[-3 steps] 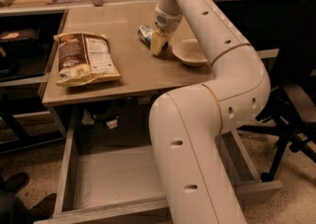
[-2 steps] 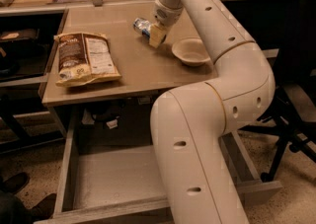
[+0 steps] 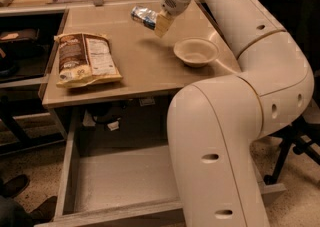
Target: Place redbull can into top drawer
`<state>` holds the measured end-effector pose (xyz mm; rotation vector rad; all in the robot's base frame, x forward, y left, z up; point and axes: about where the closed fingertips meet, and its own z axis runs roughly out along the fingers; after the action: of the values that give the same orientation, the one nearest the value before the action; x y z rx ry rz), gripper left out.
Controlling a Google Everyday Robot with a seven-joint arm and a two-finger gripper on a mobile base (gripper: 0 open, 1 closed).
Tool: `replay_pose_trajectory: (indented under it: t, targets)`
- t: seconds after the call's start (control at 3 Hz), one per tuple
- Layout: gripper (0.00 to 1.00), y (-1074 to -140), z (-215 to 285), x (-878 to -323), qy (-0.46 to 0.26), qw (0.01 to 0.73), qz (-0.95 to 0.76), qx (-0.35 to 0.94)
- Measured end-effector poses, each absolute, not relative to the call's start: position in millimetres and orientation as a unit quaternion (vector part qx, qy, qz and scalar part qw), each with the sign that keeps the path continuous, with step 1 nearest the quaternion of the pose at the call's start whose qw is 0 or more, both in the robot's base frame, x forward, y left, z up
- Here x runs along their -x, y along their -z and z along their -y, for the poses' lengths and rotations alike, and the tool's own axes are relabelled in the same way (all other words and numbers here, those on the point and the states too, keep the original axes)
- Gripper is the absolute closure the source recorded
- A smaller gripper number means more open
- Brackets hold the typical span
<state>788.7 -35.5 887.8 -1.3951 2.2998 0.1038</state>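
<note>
Silver-blue redbull can [image 3: 143,16] clamped sideways in claw [image 3: 159,23], held over beige table [image 3: 142,68].

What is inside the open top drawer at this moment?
Only its bare grey bottom shows in the top drawer; the arm covers its right part. The redbull can is not there: the gripper holds it above the table.

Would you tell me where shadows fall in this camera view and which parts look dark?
Camera view: the gripper, over the table, holds the redbull can, with a soft shadow on the tabletop beneath; the top drawer is lit inside, but the space under the table is dark.
</note>
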Motion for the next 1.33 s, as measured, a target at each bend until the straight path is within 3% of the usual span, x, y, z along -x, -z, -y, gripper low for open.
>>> replay_pose_trajectory:
  t: [0.67, 1.0, 1.33]
  targets:
    - [1.00, -895.4, 41.9, -771.9, -0.038, 0.215, -0.836, 0.503]
    - [1.00, -921.4, 58.6, -736.6, -0.030, 0.217, -0.848, 0.482]
    - [1.00, -950.8, 74.9, -665.4, -0.019, 0.216, -0.863, 0.457]
